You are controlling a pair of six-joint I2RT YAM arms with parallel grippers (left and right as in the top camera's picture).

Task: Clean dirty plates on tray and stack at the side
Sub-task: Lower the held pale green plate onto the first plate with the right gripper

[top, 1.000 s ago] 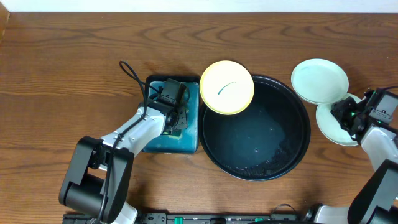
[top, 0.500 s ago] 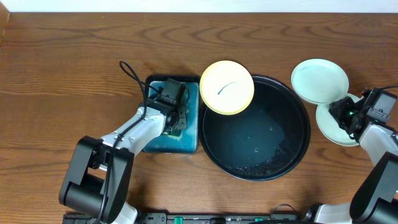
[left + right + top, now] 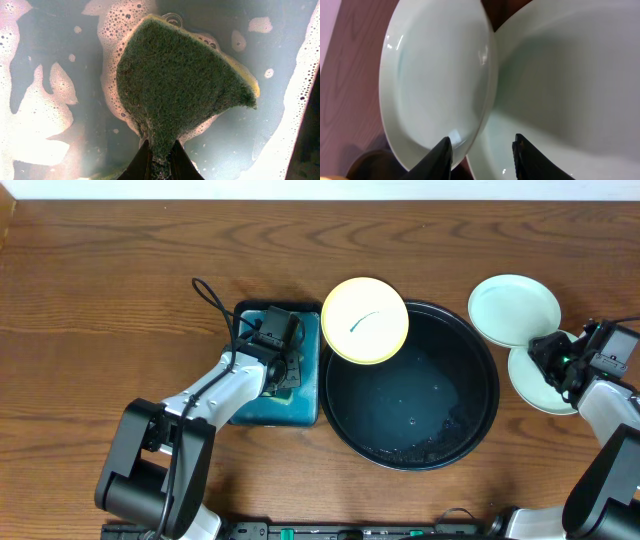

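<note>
Overhead, the left pincer (image 3: 281, 352) sits low inside the teal dish (image 3: 295, 408). In its wrist view the left pincer (image 3: 160, 156) is clamped together on the narrow tail of a green scouring sponge (image 3: 175, 85). A yellow layer shows along the sponge's far edge. The sponge lies in grey water with patches of suds (image 3: 40, 145) around it. A dark dish wall runs down the right side of that view.

Right pincer (image 3: 482, 150): fingers apart. The overlapping rim of the upper mint plate (image 3: 437, 80) lies between them, close to the left finger (image 3: 442, 157). The lower mint plate (image 3: 570, 90) fills the rest of the gap. Cannot tell whether either finger touches a rim.

Overhead, the right pincer (image 3: 556, 363) sits at the seam of the two. The upper mint plate (image 3: 515, 308) overlaps the far edge of the lower mint plate (image 3: 527, 385). Both are off the tray (image 3: 420, 380), on the desk (image 3: 100, 280) to its right. The upper plate's left edge is just beside the tray rim; contact not resolvable.

The yellow plate (image 3: 365, 320), with one teal streak, rests over the tray's far-left rim. It overhangs toward the teal dish. The tray floor is wet, with droplets gathered along the near rim.

Dish and tray stand side by side with almost no gap.

A black cable (image 3: 208, 298) loops just beyond the dish's far-left corner.

Open room: a wide stretch of desk left of the dish, and a strip along the far edge behind the plates. The lower mint plate lies near the right border of the view.
</note>
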